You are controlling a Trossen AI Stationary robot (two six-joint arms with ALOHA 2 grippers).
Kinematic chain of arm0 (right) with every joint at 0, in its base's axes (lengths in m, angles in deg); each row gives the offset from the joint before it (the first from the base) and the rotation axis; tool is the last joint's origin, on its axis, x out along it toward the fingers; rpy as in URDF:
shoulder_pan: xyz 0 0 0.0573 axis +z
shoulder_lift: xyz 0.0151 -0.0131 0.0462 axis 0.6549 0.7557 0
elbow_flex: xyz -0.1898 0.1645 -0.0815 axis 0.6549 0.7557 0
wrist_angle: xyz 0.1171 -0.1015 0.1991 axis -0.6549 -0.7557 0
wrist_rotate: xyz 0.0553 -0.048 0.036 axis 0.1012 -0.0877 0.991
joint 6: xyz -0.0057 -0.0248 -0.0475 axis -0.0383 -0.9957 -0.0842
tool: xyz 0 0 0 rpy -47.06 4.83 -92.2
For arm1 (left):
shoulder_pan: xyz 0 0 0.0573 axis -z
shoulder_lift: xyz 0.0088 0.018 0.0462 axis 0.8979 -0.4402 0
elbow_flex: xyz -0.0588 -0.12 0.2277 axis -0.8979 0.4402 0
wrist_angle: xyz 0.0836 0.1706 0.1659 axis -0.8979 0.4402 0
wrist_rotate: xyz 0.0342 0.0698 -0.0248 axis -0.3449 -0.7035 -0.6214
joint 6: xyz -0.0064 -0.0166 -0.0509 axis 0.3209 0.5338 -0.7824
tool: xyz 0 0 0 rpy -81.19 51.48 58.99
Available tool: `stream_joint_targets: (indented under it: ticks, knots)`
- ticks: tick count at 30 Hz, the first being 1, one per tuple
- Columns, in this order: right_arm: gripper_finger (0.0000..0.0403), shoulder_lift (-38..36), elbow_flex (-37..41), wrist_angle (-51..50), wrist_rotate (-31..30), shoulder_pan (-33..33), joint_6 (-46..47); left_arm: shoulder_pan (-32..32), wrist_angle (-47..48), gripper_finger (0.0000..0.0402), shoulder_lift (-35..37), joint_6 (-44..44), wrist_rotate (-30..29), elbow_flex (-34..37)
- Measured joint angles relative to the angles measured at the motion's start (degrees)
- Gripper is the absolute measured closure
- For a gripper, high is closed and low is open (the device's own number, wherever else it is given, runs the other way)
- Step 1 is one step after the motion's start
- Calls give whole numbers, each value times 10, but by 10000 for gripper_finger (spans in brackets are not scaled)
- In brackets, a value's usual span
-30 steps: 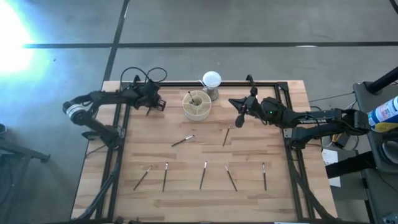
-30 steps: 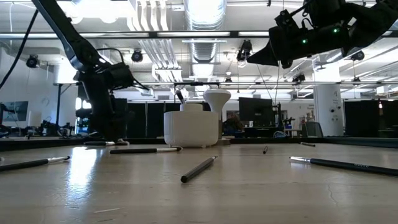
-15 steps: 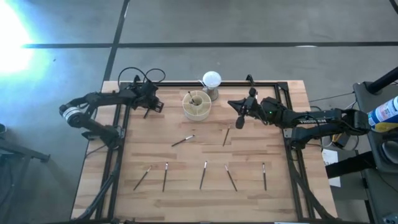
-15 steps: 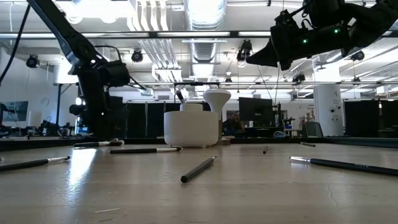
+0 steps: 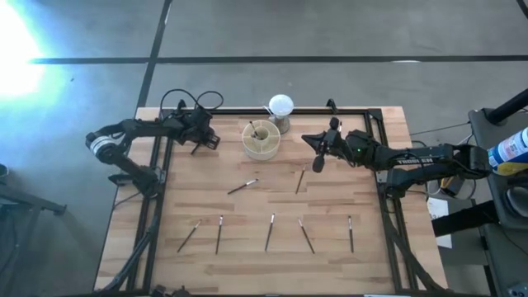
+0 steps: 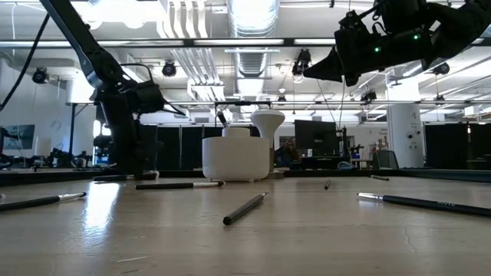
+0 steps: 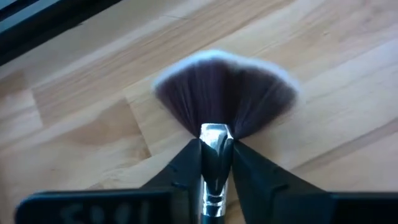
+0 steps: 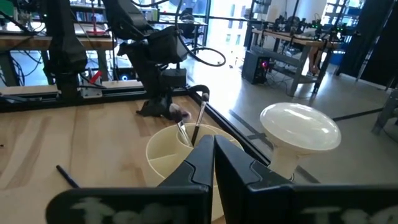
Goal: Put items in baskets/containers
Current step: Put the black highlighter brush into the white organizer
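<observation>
Left gripper point(image 5: 200, 139) low at the table's far-left area, left of the round cream divided organiser cup point(image 5: 261, 141); fingers clamped on the silver ferrule of a dark fan-bristle makeup brush point(image 7: 225, 99), bristles just above the light wooden tabletop point(image 5: 272, 198). Right gripper point(image 5: 318, 152) raised to the cup's right, fingers pressed together, nothing between them. Two brushes stand in the cup, seven thin dark-handled brushes point(image 5: 270, 232) lie loose on the wood
</observation>
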Motion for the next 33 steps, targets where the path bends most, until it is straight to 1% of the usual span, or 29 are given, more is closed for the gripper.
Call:
stream_joint_targets:
  ticks: [3,8,11,15,20,24,26,28,33]
  knots:
    - [394,0,0,0,0,0,0,2,2,359,0,8,-1,0]
    - [394,0,0,1,0,0,-3,8,11,364,25,18,-3,3]
    - [394,0,0,1,0,0,-4,16,10,374,63,18,1,4]
    - [394,0,0,1,0,0,-4,31,8,375,123,13,7,3]
    - [394,0,0,1,0,0,-4,66,-19,375,195,-3,18,3]
    - [394,0,0,1,0,0,-4,102,-74,375,241,-8,21,13]
    - [394,0,0,1,0,0,-4,117,-115,374,258,-11,31,26]
    - [394,0,0,1,0,0,-4,131,-171,374,272,-15,37,47]
    - [394,0,0,1,0,0,-4,155,-345,373,287,-19,86,119]
